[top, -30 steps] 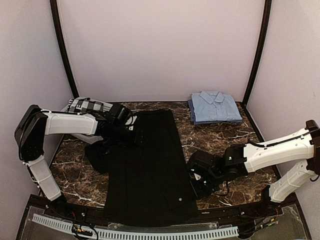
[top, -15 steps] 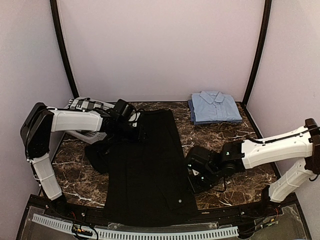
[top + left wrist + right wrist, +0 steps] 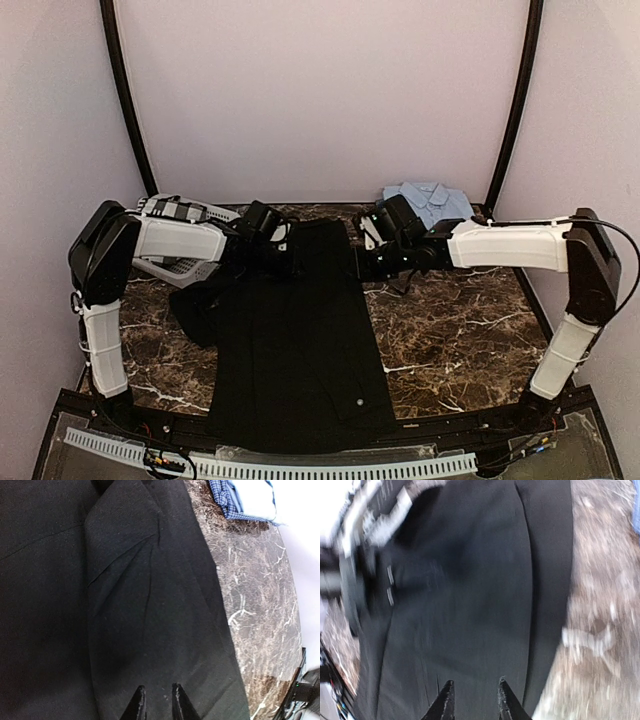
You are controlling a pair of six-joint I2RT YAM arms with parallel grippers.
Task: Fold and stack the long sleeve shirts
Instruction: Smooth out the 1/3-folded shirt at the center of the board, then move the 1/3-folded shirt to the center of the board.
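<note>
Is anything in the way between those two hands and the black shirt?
Nothing visible. The left hand and the right hand both hang directly over the black shirt, and each wrist view shows only bare black cloth beneath the fingertips.

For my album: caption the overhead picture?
Left gripper and right gripper at the far end of a black shirt; folded blue shirt beyond.

A dark brown marbled worktop [image 3: 450,320], veined in white, is enclosed by 3 plain pale lilac walls [image 3: 320,100]. Beyond the left gripper [image 3: 158,687], 2 black poles [image 3: 125,110] are raised at the corners. Soft, even light is cast throughout.
</note>
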